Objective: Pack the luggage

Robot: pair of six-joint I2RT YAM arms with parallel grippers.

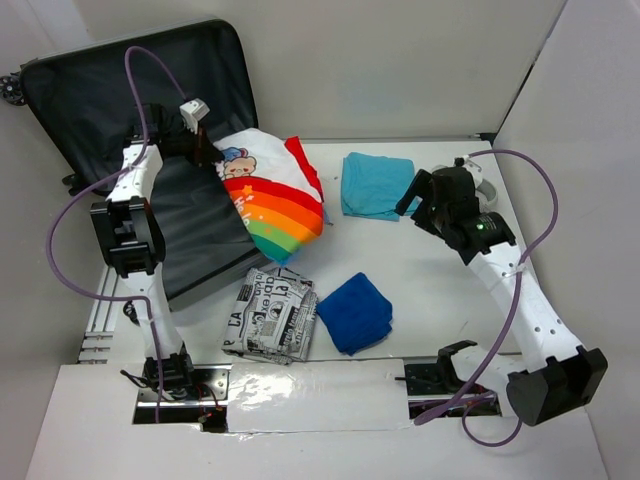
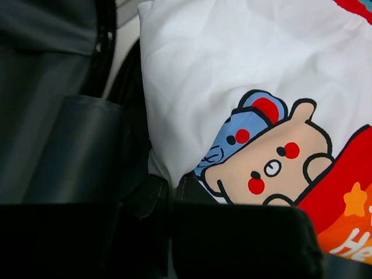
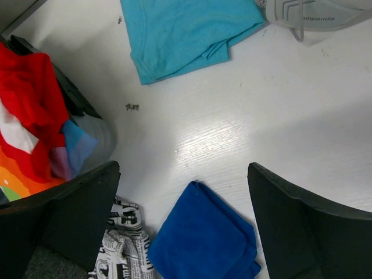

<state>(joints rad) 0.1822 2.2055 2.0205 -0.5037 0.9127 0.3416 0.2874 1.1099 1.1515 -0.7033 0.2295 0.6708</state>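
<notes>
The luggage [image 1: 190, 235] lies open at the left, its dark lid [image 1: 90, 95] standing up at the back. A white shirt with a rainbow and cartoon bear [image 1: 272, 198] is draped over the luggage's right rim, partly on the table. My left gripper [image 1: 207, 150] hovers over the luggage's back right corner. In the left wrist view it [image 2: 173, 189] is shut on a fold of the shirt's white fabric [image 2: 232, 58]. My right gripper [image 1: 418, 196] hangs open above the table, between a light blue cloth [image 3: 186, 35] and a dark blue cloth [image 3: 203, 238], holding nothing.
A folded newspaper-print garment [image 1: 270, 316] lies in front of the luggage, with the dark blue cloth [image 1: 355, 312] to its right. The light blue cloth [image 1: 376, 184] is at the back centre. A pale grey-white object [image 3: 314, 14] sits by the back right wall.
</notes>
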